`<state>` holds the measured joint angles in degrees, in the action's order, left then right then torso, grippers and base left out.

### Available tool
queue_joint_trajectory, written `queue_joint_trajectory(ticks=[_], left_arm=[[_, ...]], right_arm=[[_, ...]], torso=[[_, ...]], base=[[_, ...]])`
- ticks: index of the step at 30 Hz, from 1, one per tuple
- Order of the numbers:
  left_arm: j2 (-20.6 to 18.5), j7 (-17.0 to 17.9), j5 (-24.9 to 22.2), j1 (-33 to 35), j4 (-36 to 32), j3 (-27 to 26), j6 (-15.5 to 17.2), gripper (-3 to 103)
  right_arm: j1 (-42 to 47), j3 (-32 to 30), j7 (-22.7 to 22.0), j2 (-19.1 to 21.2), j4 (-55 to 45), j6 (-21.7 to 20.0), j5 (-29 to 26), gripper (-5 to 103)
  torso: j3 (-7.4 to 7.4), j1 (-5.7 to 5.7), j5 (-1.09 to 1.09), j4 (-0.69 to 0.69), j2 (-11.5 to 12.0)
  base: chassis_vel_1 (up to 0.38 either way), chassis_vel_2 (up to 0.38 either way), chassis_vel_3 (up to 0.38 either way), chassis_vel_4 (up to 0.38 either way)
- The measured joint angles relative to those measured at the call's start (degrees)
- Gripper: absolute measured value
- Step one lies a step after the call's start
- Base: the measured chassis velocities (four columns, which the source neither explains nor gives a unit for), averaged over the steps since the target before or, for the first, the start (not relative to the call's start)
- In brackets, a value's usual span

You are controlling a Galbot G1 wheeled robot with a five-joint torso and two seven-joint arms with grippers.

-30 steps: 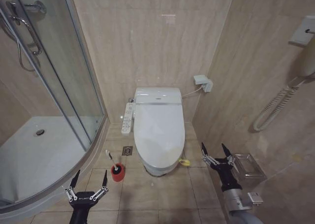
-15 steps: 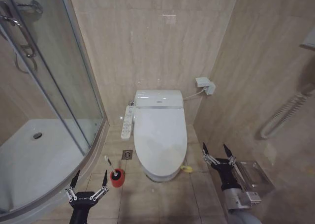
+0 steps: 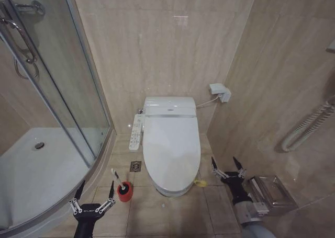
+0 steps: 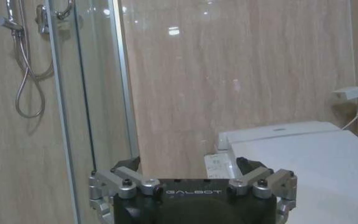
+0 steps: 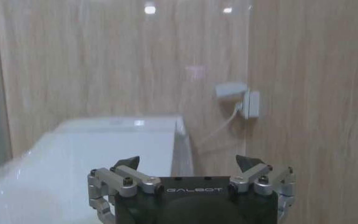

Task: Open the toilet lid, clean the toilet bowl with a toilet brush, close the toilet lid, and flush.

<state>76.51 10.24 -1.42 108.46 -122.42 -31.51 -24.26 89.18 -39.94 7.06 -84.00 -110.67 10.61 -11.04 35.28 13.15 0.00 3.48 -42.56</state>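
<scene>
Head camera has tilted/shifted vs a second ago: the whole scene sits lower in view and the handset on the right wall has mostly left the picture; nothing in the room itself moved. Toilet lid [image 3: 171,150] is down, closed over the toilet bowl [image 3: 168,190], against the back wall. Toilet brush [image 3: 119,179] stands in the red cup [image 3: 124,191] on the tiled floor [image 3: 172,214], just left of the bowl. Left claw [image 3: 93,191] spread, empty, low by the shower enclosure [image 3: 52,117]. Right claw [image 3: 226,165] spread, empty, right of the bowl near the steel holder [image 3: 272,192].
</scene>
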Motion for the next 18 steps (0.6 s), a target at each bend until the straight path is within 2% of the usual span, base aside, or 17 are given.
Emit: queue_joint_trajectory(ticks=[10,18], left_arm=[[0.0,0.0,0.0,-0.01,0.0,0.0,0.0,100],[0.0,0.0,0.0,-0.01,0.0,0.0,0.0,100]], right_arm=[[-3.04,2.15,0.02,1.9,11.75,0.7,4.15,100],[-4.26,2.76,0.01,1.76,16.98,1.04,5.54,100]], torso=[[0.01,0.03,0.0,0.0,0.0],[0.01,0.02,0.01,0.0,0.0]], base=[[0.0,0.0,0.0,0.0],[0.0,0.0,0.0,0.0]])
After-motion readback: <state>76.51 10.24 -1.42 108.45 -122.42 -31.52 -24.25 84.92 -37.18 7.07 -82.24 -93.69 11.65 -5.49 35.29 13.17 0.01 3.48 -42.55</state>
